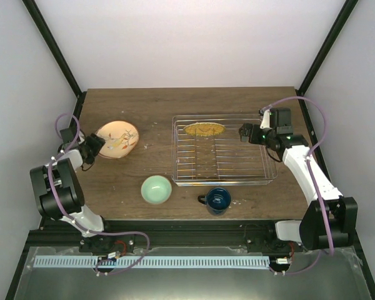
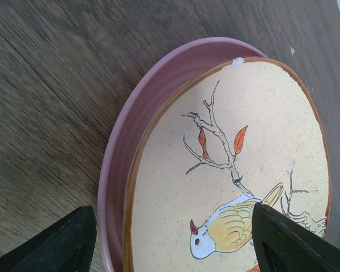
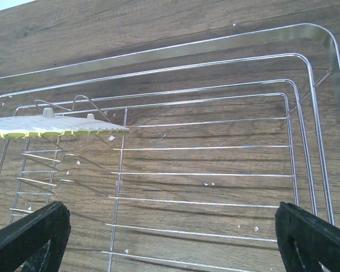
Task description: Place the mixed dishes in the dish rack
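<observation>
The cream plate, painted with a bird on a branch, lies in the pink plate at the table's left. My left gripper is open and straddles their near edge, one finger outside the pink rim and one over the cream face. The dish rack stands right of centre, with the lime-green plate upright in its back row. My right gripper hangs open over the rack's right part with nothing in it. The mint-green bowl and the dark blue mug stand in front of the rack.
Bare wooden table lies between the plates and the rack. Black frame posts rise at the back corners, and white walls close in the table.
</observation>
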You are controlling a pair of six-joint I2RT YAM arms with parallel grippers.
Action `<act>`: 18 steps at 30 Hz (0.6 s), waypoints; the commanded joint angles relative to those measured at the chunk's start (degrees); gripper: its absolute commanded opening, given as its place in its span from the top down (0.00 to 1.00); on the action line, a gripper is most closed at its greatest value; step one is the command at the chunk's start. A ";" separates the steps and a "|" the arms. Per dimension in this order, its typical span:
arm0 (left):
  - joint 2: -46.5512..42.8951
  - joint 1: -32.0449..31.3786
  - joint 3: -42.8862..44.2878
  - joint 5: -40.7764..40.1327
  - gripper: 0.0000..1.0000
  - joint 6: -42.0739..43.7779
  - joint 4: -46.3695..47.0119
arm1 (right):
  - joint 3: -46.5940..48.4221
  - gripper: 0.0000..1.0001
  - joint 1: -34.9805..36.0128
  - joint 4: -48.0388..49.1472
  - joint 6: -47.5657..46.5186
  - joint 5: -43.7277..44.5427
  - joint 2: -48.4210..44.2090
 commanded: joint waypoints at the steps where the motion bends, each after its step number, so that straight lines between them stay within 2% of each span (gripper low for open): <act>1: -1.68 -0.09 -0.28 0.02 0.23 0.56 0.72 | 1.94 0.00 -0.31 -0.07 -0.33 -0.29 0.42; 9: -5.53 -0.07 0.53 -1.21 0.23 1.29 -2.16 | 1.75 0.00 -0.31 0.15 -0.40 -0.93 0.69; 18: -2.98 -1.12 -0.37 -0.39 0.23 0.48 0.01 | 1.83 0.00 -0.31 -0.06 -0.47 -1.03 0.83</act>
